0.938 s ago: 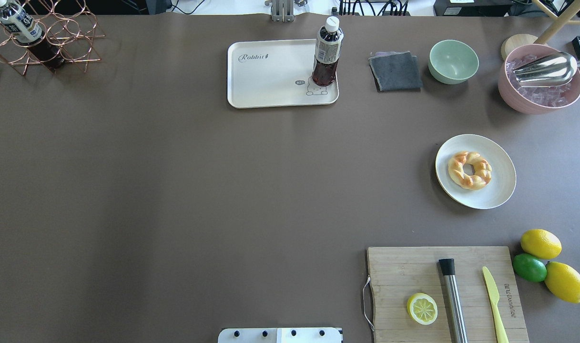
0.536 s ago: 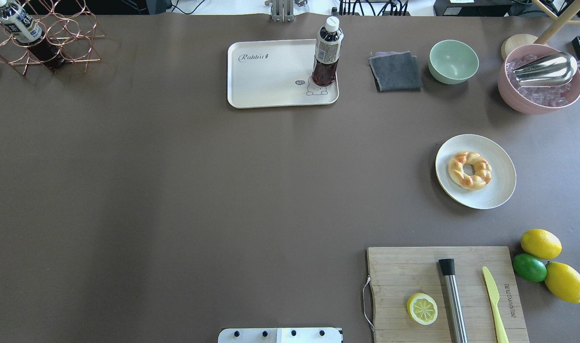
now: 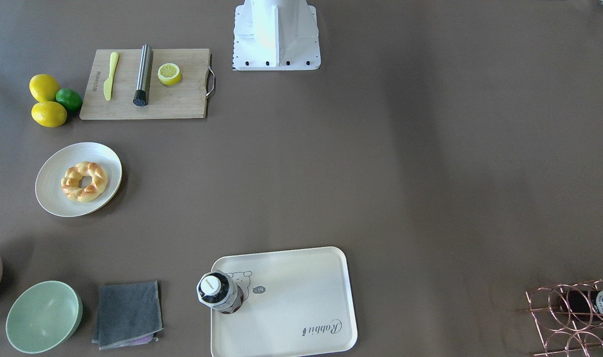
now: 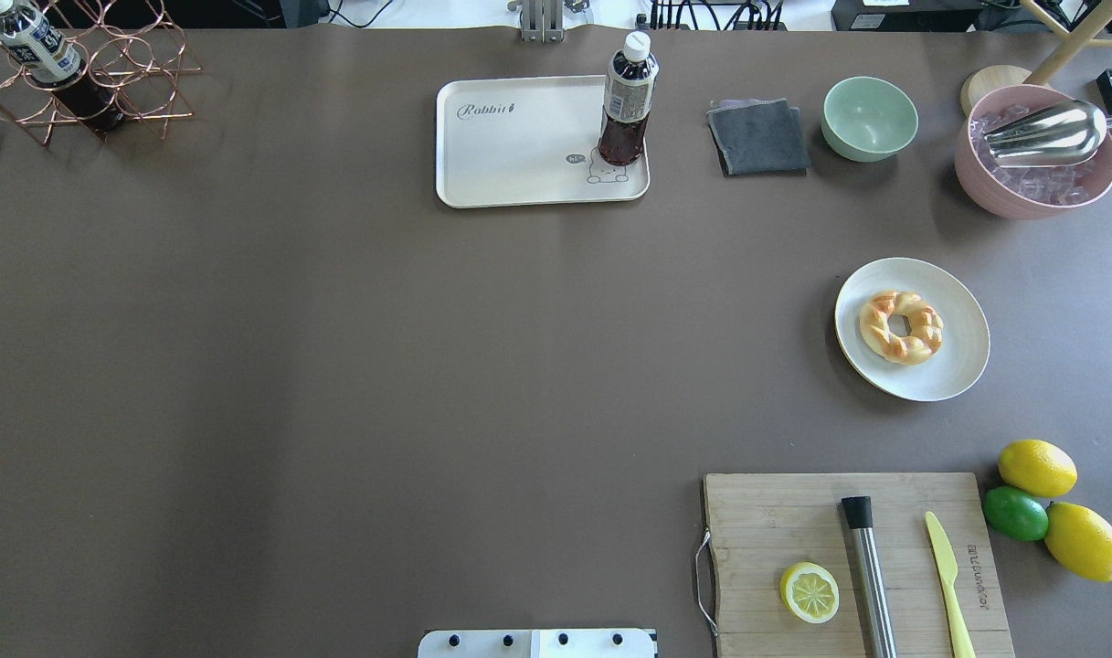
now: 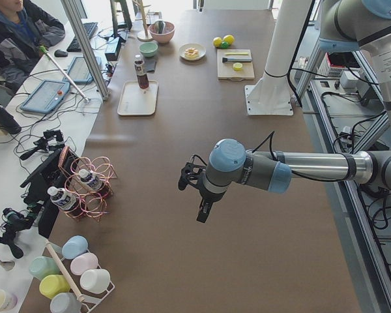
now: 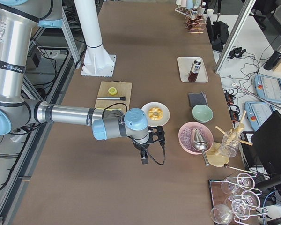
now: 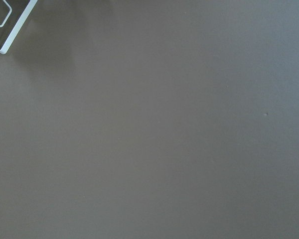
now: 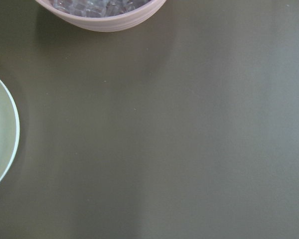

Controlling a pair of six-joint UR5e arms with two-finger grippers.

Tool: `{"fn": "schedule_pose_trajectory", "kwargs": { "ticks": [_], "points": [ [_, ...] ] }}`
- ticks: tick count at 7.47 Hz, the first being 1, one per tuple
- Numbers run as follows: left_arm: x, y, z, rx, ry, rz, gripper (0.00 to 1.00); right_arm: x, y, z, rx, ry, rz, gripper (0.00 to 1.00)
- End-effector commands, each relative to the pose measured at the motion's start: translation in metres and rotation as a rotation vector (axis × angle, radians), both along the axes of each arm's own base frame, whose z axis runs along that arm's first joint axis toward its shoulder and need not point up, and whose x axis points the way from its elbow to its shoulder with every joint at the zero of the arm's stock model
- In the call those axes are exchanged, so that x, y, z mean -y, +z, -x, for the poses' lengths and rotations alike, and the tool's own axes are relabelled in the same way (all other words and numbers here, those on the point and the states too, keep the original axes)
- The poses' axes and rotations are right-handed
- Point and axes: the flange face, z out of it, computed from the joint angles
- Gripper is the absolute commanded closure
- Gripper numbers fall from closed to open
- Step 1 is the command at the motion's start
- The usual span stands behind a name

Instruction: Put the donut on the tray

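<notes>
The braided golden donut (image 4: pixel 900 326) lies on a round white plate (image 4: pixel 962 366) at the right of the table; it also shows in the front view (image 3: pixel 84 181). The cream tray (image 4: pixel 519 164) with "Rabbit" script sits at the far middle, with a dark drink bottle (image 4: pixel 625 100) standing on its right end. My left gripper (image 5: pixel 201 210) shows only in the left side view, hanging above bare table, and I cannot tell its state. My right gripper (image 6: pixel 144 157) shows only in the right side view, near the plate, and I cannot tell its state.
A wooden cutting board (image 4: pixel 775 521) with a lemon half (image 4: pixel 809 591), a metal muddler and a yellow knife lies front right, lemons and a lime (image 4: pixel 1015 513) beside it. A grey cloth (image 4: pixel 758 137), green bowl (image 4: pixel 869 117) and pink ice bowl (image 4: pixel 1031 151) stand far right; a copper rack (image 4: pixel 80 82) far left.
</notes>
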Motion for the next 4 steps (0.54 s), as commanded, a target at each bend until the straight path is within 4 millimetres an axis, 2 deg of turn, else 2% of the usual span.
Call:
{"fn": "schedule_pose_trajectory", "kwargs": {
  "ticks": [1, 2, 3, 4],
  "points": [
    [-0.003, 0.001, 0.004, -0.002, -0.016, 0.007, 0.03, 0.041, -0.038, 0.074, 0.033, 0.005, 0.069, 0.05],
    [-0.003, 0.002, 0.004, -0.002, -0.016, 0.008, 0.03, 0.048, -0.047, 0.095, 0.053, 0.030, 0.094, 0.09],
    [-0.003, 0.001, 0.004, 0.001, -0.018, 0.008, 0.03, 0.047, -0.053, 0.133, 0.083, 0.065, 0.132, 0.13],
    [-0.003, 0.002, 0.004, 0.002, -0.019, 0.010, 0.03, 0.051, -0.040, 0.162, 0.113, 0.089, 0.133, 0.15]
  ]
}}
